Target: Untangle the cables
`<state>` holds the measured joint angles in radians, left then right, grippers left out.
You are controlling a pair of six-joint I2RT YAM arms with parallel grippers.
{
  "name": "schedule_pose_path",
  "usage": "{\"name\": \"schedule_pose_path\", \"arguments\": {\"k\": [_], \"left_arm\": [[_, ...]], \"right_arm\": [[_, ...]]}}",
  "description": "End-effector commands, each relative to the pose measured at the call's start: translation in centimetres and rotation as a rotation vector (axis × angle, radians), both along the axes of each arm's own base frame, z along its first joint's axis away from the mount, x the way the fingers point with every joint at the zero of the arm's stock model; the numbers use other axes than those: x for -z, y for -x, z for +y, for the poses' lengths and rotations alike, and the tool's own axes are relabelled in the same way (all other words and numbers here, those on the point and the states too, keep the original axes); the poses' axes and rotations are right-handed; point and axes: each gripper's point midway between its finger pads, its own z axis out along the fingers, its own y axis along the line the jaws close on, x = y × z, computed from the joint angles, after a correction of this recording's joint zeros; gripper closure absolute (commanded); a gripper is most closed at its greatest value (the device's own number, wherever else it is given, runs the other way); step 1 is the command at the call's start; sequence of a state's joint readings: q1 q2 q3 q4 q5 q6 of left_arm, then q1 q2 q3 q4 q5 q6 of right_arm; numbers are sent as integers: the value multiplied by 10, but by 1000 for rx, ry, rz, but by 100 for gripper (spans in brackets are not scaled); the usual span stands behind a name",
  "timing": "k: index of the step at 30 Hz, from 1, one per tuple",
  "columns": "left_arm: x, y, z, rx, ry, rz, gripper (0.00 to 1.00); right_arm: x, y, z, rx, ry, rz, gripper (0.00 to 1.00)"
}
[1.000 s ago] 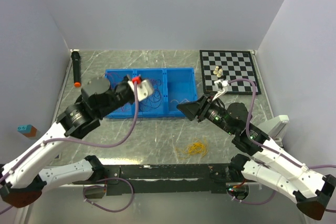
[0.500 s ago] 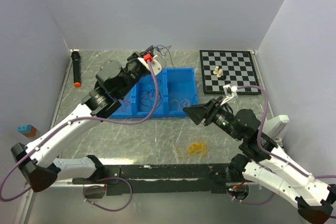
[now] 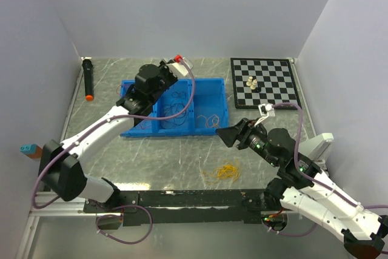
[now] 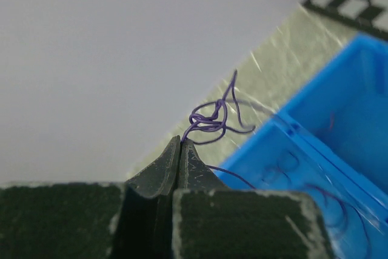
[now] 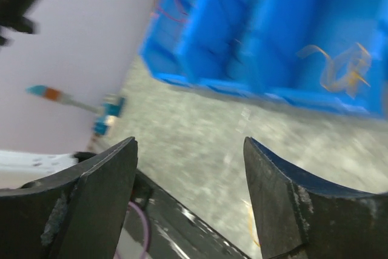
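Observation:
My left gripper (image 3: 183, 60) is over the back rim of the blue tray (image 3: 134, 129). In the left wrist view it (image 4: 180, 141) is shut on a thin purple wire (image 4: 214, 117) that curls up above the tips. Dark curly wires (image 3: 176, 110) lie in the tray's middle compartment and an orange wire (image 3: 211, 119) lies in the right one. A small yellow bundle (image 3: 227, 171) lies on the table in front. My right gripper (image 3: 228, 134) is open and empty, in front of the tray's right end. In the right wrist view it (image 5: 189, 141) faces the tray (image 5: 260, 40) and the orange wire (image 5: 339, 68).
A chessboard (image 3: 273, 86) with a few pieces lies at the back right. A black marker with an orange tip (image 3: 88, 80) lies along the left wall. A small blue and brown block (image 3: 29, 149) sits at the left edge. Walls close three sides.
My left gripper came down and swung to the tray's back rim with the purple wire. My right gripper drew back toward the near right.

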<state>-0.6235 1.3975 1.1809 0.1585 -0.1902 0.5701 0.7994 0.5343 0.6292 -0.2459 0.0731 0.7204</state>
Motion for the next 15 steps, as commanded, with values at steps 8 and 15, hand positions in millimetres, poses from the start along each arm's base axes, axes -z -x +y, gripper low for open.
{"name": "schedule_pose_path", "arguments": {"k": [8,15], "left_arm": [[60,-6,21,-82,-69,233,99],[145,23,46,-138,-259,529,99]], "right_arm": [[102,4,-40,205,300,384,15],[139,19,-65,301,378,511,15]]}}
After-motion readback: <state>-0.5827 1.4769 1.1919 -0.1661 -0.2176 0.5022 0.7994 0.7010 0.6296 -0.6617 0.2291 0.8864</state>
